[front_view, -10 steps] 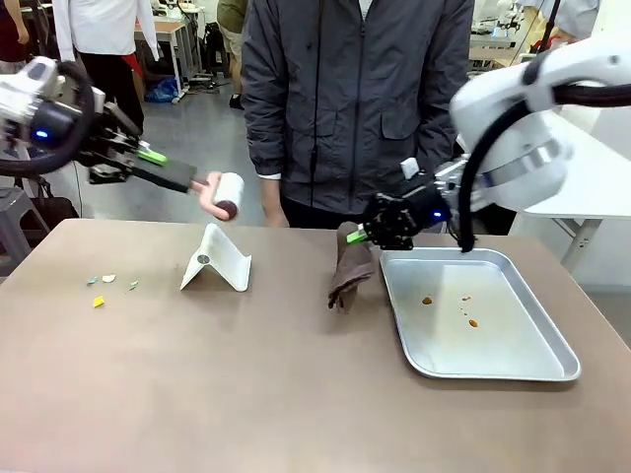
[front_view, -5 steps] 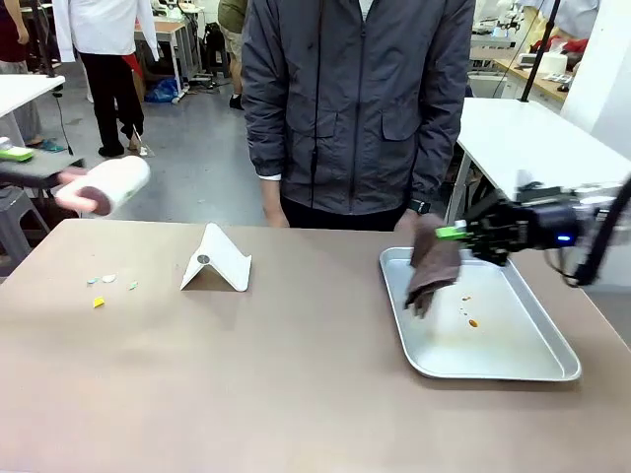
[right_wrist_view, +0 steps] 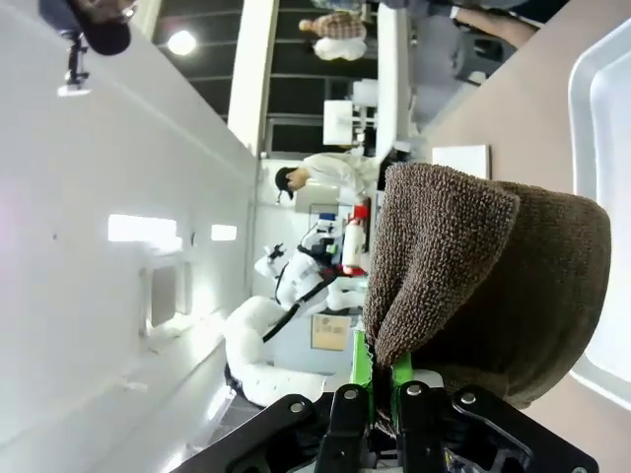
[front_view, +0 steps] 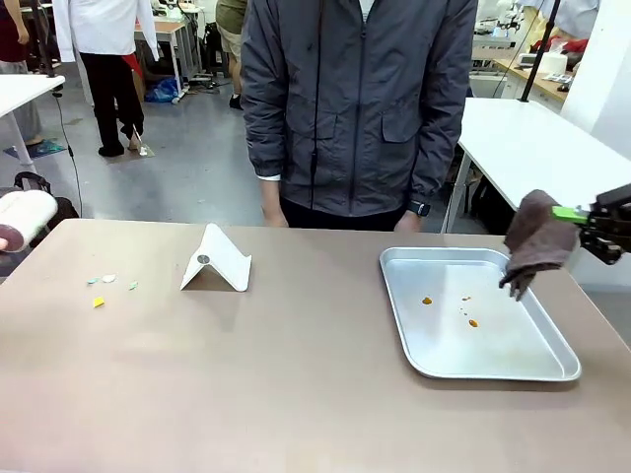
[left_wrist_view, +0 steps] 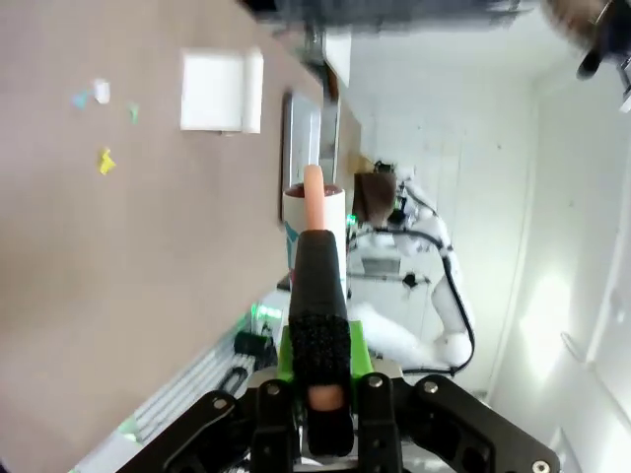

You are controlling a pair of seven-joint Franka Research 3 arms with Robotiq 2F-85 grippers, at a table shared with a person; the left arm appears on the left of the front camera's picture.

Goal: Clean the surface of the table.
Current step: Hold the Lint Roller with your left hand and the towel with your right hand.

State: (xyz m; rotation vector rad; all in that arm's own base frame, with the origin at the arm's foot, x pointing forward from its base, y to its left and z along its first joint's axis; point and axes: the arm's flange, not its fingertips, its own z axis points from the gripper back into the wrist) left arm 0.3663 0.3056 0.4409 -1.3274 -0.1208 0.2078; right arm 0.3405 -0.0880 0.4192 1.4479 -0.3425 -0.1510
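We find the wide matte taupe-brown table [front_view: 296, 394], spanning the front view, not yet clean; small coloured scraps [front_view: 104, 286] lie at its nine o'clock, orange spots [front_view: 427, 301] in the shallow silver metal tray [front_view: 552, 370] at three. The left gripper [left_wrist_view: 320, 379] clamps the black handle [left_wrist_view: 320, 286] of a white lint roller [front_view: 25, 219]; the right gripper [front_view: 577, 213] pinches a brown terry cloth [front_view: 537, 241]; both hang at the edges, so we judge all the cleaning is left.
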